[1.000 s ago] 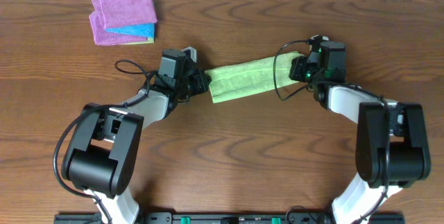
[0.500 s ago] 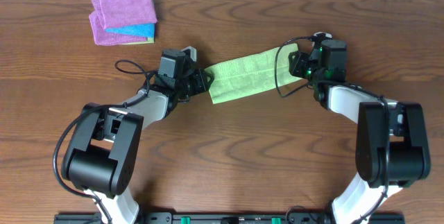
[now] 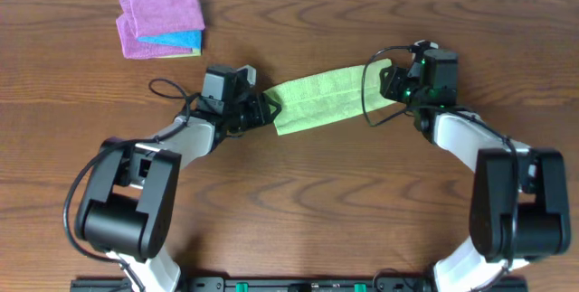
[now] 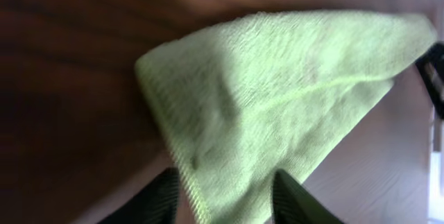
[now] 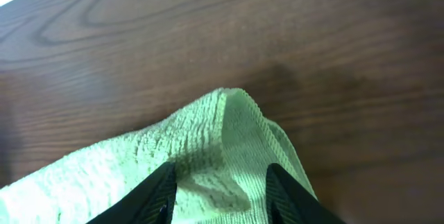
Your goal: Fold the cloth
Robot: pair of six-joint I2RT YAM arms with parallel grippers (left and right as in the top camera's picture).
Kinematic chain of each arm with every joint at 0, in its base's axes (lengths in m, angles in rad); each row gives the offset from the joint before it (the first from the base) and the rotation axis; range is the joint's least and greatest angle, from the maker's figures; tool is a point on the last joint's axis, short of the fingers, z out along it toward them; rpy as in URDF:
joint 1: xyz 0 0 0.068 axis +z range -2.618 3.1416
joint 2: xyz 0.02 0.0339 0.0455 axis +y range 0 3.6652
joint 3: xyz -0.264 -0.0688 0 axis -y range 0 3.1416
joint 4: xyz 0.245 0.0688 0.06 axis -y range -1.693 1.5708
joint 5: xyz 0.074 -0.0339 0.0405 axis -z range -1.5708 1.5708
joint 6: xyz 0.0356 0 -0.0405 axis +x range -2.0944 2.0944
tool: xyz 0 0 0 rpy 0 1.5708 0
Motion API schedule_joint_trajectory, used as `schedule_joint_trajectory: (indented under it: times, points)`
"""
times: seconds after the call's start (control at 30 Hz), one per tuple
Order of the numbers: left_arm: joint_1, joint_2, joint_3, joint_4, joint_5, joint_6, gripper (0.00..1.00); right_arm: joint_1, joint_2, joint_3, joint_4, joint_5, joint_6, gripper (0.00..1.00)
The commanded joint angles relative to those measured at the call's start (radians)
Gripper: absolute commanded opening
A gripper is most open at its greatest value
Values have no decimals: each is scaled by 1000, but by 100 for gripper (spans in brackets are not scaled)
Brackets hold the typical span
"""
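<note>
Midway through folding: over the cloth at both ends with left jaws and right jaws, each partly open, the cloth stretched as a band across mid-counter — next, probably carrying one end onto the other, edges aligned.

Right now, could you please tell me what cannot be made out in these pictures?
Overhead: ends of the green cloth hidden under the left gripper and right gripper.
Left wrist: blurred; fingers cut by the bottom edge.
Right wrist: green cloth mostly off the bottom edge.
Overhead: purple cloth covers most of the blue cloth.
</note>
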Motion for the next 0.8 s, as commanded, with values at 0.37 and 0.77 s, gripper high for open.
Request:
schedule_joint_trajectory:
  times: [0.37, 0.77]
  points:
    - [54, -152, 11, -169, 34, 71, 45, -19, -180, 16, -237, 1, 83, 56]
    - [-83, -167, 18, 40, -161, -108, 10, -156, -185, 14, -281, -253, 274, 72]
